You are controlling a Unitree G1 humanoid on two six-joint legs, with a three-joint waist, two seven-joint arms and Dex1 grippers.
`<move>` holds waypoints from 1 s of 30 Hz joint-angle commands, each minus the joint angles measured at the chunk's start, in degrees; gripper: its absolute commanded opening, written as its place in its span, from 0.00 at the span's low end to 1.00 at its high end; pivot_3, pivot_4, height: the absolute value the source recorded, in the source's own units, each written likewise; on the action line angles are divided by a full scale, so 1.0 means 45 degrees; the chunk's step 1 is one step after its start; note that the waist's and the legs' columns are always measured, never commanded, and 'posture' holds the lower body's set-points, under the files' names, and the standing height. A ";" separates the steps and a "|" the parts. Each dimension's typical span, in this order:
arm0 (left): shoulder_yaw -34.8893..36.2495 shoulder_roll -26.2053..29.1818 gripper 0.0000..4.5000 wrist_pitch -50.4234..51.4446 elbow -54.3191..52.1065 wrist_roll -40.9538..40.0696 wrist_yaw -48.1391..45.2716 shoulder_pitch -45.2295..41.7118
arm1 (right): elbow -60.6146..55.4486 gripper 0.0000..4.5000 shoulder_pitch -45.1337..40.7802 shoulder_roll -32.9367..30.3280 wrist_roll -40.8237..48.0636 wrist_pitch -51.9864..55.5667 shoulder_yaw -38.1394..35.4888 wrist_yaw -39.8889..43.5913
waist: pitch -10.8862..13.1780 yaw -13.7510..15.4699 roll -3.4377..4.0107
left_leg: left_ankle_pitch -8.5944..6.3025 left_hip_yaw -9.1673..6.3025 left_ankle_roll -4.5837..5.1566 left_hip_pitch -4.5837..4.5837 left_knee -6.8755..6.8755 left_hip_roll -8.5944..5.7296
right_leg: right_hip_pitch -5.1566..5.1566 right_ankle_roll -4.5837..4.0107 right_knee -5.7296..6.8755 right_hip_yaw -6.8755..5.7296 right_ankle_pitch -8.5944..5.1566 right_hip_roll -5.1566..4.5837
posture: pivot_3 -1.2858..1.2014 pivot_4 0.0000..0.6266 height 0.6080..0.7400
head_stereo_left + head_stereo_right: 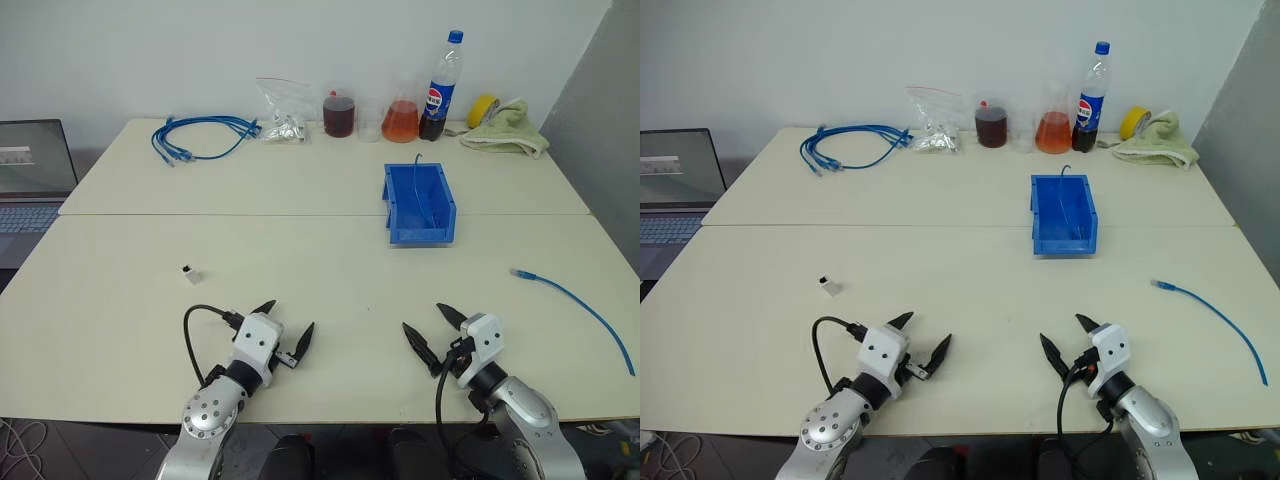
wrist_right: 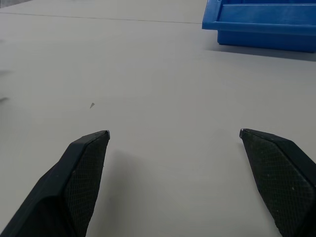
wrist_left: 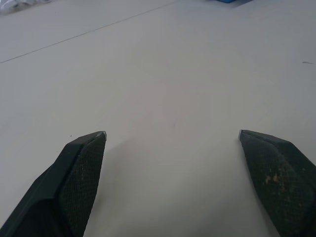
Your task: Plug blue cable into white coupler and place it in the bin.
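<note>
Both grippers, left (image 1: pixel 286 332) and right (image 1: pixel 431 334), hover at the tabletop's (image 1: pixel 330 270) near edge, jaws spread wide, empty. Cable (image 1: pixel 580 301) lies by the right edge. Coupler (image 1: pixel 189 271) sits toward the left, well apart. Bin (image 1: pixel 419 205) stands mid-table, right of center.

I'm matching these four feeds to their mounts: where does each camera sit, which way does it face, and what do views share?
Left eye view: on the head, looking forward and down over the table; both arms show, left end effector and right end effector open.
Right eye view: same head, same scene, slightly offset.
Left wrist view: on the left wrist, looking along its fingers over bare tabletop.
Right wrist view: on the right wrist, along its fingers, toward the bin.
Shared: the bin shows in both eye views and the right wrist view.
</note>
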 commanded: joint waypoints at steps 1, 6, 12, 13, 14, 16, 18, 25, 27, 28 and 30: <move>0.0134 -0.0027 1.00 -0.0104 -0.0376 -0.0329 -0.0114 0.0120 | -0.0017 1.00 -0.0014 -0.0052 0.0052 -0.0053 -0.0060 0.0047 | 0.0000 -0.0003 0.0000 | 0.0000 0.0000 0.0000 0.0001 0.0000 0.0000 | 0.0000 0.0000 0.0000 0.0000 0.0000 0.0000 | 0.52 0.24 1.00; 0.0124 0.0019 1.00 -0.0105 -0.0540 -0.0132 0.0036 0.0255 | 0.0073 1.00 -0.0081 -0.0058 0.0014 -0.0084 -0.0018 0.0128 | 0.0000 -0.0007 0.0000 | 0.0000 0.0002 0.0000 0.0004 0.0000 0.0001 | 0.0000 0.0000 0.0002 0.0001 0.0000 0.0001 | 0.52 0.24 1.00; 0.0036 0.0277 1.00 -0.0193 -0.0770 -0.0434 -0.0524 0.0355 | 0.0167 1.00 -0.0181 -0.0092 0.0036 -0.0106 -0.0014 0.0214 | 0.0000 -0.0050 -0.0001 | 0.0000 0.0004 0.0000 0.0006 0.0001 0.0001 | 0.0000 0.0000 0.0006 0.0001 0.0000 0.0002 | 0.52 0.24 1.00; 0.0071 0.0297 1.00 -0.0291 -0.0791 -0.0568 -0.0642 0.0368 | 0.0176 1.00 -0.0202 -0.0101 0.0047 -0.0110 -0.0012 0.0238 | -0.0001 -0.0067 -0.0002 | 0.0000 0.0005 0.0000 0.0006 0.0002 0.0001 | 0.0000 0.0000 0.0006 0.0001 0.0000 0.0002 | 0.52 0.24 1.00; 0.0115 0.0315 1.00 -0.0341 -0.0840 -0.0747 -0.0779 0.0392 | 0.0186 1.00 -0.0219 -0.0110 0.0052 -0.0121 -0.0014 0.0262 | -0.0001 -0.0082 -0.0002 | 0.0000 0.0005 0.0000 0.0007 0.0002 0.0001 | 0.0000 0.0001 0.0007 0.0001 0.0001 0.0002 | 0.52 0.24 1.00; 0.0187 0.0473 1.00 -0.0548 -0.0963 -0.1194 -0.1243 0.0495 | 0.0232 1.00 -0.0266 -0.0124 0.0056 -0.0141 -0.0035 0.0308 | -0.0001 -0.0107 -0.0002 | 0.0000 0.0004 0.0000 0.0007 0.0002 0.0003 | 0.0000 0.0000 0.0008 0.0001 0.0001 0.0002 | 0.52 0.24 1.00; 0.0300 0.0629 1.00 -0.0692 -0.1012 -0.1635 -0.1662 0.0597 | 0.0282 1.00 -0.0311 -0.0129 0.0058 -0.0161 -0.0060 0.0351 | -0.0001 -0.0131 -0.0002 | 0.0000 0.0005 0.0000 0.0009 0.0002 0.0003 | 0.0001 0.0000 0.0008 0.0002 0.0001 0.0002 | 0.52 0.24 1.00; 0.0644 0.0703 1.00 -0.0937 -0.0852 -0.2393 -0.2209 0.0647 | 0.0388 1.00 -0.0394 -0.0133 0.0019 -0.0292 -0.0024 0.0464 | -0.0002 -0.0179 -0.0003 | 0.0000 0.0005 0.0001 0.0009 0.0004 0.0003 | 0.0002 0.0000 0.0010 0.0002 0.0001 0.0002 | 0.52 0.24 1.00; 0.0624 0.0697 1.00 -0.0915 -0.0885 -0.2535 -0.2351 0.0642 | 0.0392 1.00 -0.0406 -0.0141 0.0017 -0.0328 -0.0019 0.0498 | -0.0002 -0.0197 -0.0003 | 0.0001 0.0007 0.0001 0.0011 0.0004 0.0003 | 0.0003 0.0001 0.0011 0.0002 0.0001 0.0002 | 0.52 0.24 1.00; 0.0606 0.0720 1.00 -0.0834 -0.0923 -0.2649 -0.2448 0.0638 | 0.0395 1.00 -0.0411 -0.0139 0.0017 -0.0348 -0.0018 0.0512 | -0.0002 -0.0202 -0.0003 | 0.0001 0.0006 0.0001 0.0011 0.0004 0.0003 | 0.0003 0.0000 0.0011 0.0003 0.0001 0.0003 | 0.52 0.24 1.00; 0.0605 0.0845 1.00 -0.0683 -0.0971 -0.2744 -0.2611 0.0585 | 0.0387 1.00 -0.0410 -0.0139 0.0008 -0.0376 -0.0010 0.0526 | -0.0002 -0.0207 -0.0003 | 0.0001 0.0005 0.0001 0.0011 0.0004 0.0003 | 0.0003 0.0000 0.0012 0.0003 0.0001 0.0003 | 0.52 0.24 1.00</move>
